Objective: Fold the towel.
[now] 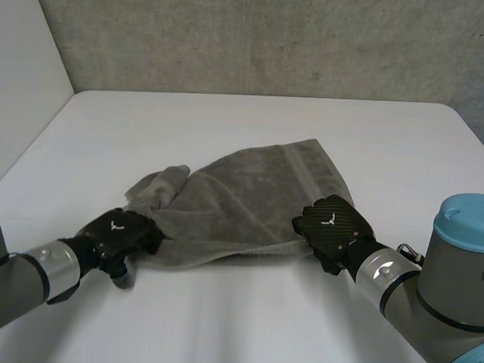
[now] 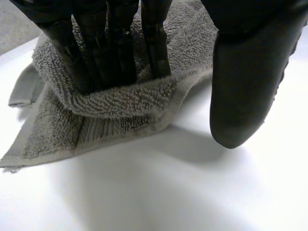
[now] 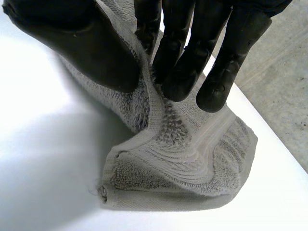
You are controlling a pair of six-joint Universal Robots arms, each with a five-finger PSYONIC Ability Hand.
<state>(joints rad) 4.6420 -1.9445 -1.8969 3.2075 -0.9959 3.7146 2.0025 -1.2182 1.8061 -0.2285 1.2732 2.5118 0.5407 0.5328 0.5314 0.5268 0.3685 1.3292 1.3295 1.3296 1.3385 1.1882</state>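
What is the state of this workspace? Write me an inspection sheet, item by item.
Surface: white table.
Job's things: grey towel, rumpled, not yet neatly folded.
Clutter: nothing seen.
Hands: left hand at the towel's near left end, straight fingers pressed into the cloth, thumb clear of it; right hand at the near right corner, pinching a ridge of towel between its fingers and thumb.
Cables: a small loop of wire at the right wrist.
Surroundings: grey wall behind the table; pale panel at its left.

Nubbly terry towel point(image 1: 249, 202), smooth matt table point(image 1: 259, 335)

One towel point(image 1: 249, 202), two robot hands point(image 1: 121, 232) point(image 1: 333, 226), one table point(image 1: 228, 121)
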